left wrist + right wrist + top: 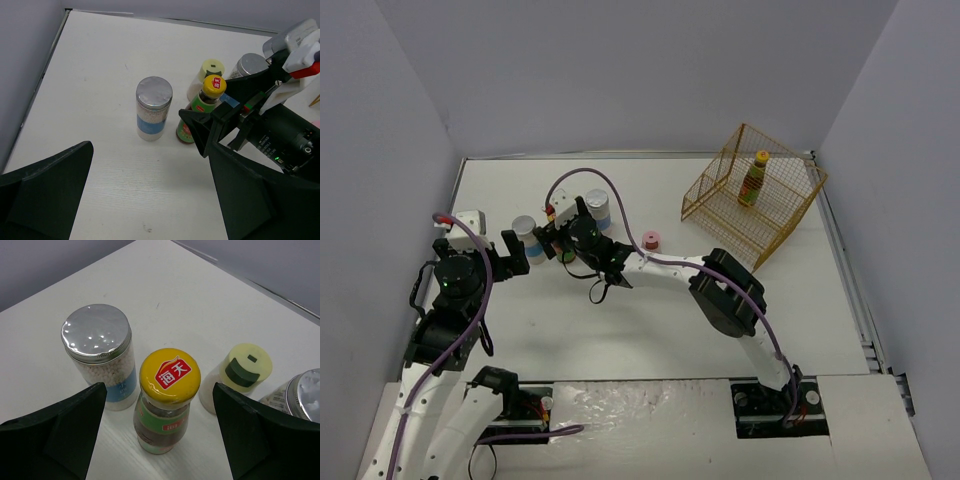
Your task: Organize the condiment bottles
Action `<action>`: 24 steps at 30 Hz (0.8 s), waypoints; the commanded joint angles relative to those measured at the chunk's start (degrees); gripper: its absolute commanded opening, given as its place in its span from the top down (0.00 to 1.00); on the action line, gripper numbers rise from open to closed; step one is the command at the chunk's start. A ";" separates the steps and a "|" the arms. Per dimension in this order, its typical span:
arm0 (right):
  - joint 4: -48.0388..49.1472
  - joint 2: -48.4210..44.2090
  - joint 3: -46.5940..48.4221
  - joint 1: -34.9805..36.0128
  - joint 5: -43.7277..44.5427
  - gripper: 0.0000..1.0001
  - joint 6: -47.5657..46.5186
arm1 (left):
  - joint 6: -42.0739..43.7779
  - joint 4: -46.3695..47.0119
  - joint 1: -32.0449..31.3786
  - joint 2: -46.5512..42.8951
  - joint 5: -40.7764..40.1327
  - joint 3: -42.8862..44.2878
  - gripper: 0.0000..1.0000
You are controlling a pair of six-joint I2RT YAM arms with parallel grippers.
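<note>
In the right wrist view a yellow-capped dark sauce bottle [167, 400] stands upright between the fingers of my open right gripper [160, 390], and neither finger touches it. A silver-lidded blue-labelled jar [100, 352] stands to its left. A pale-yellow-lidded shaker [240, 372] and a second silver-lidded jar [300, 395] stand to its right. The left wrist view shows the same jar [154, 107], bottle [202, 107] and shaker [207, 75]. My left gripper [150, 165] is open and empty, short of that jar. A pink-lidded shaker [651, 240] stands alone. The second sauce bottle [754, 178] stands in the yellow wire basket [790, 215].
The basket stands tilted at the back right of the table. My right gripper's body [280, 135] fills the right side of the left wrist view, close to my left gripper. Side walls enclose the table on the left, back and right.
</note>
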 commanded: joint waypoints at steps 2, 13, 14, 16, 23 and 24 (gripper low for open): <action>5.05 1.24 4.69 -0.45 1.66 0.23 -1.18 | 0.19 3.36 -0.33 0.74 0.24 0.93 0.03; 6.62 0.57 2.85 -1.48 2.48 0.63 -1.16 | 0.28 3.88 -0.33 1.14 1.04 0.64 0.03; 6.75 0.06 2.33 -1.55 2.67 0.70 -1.29 | 0.26 3.93 -0.33 1.18 1.18 0.61 0.03; 7.11 -2.00 0.04 -1.55 2.82 0.81 -1.57 | 0.26 4.08 -0.33 1.33 1.55 0.53 0.03; 5.47 -11.85 -9.04 -1.11 2.83 1.00 -1.19 | 0.47 5.08 -0.33 2.34 4.61 0.28 0.03; 4.99 -13.55 -10.28 -1.11 2.80 1.00 -1.00 | 0.63 5.14 -0.33 2.74 5.08 0.36 0.03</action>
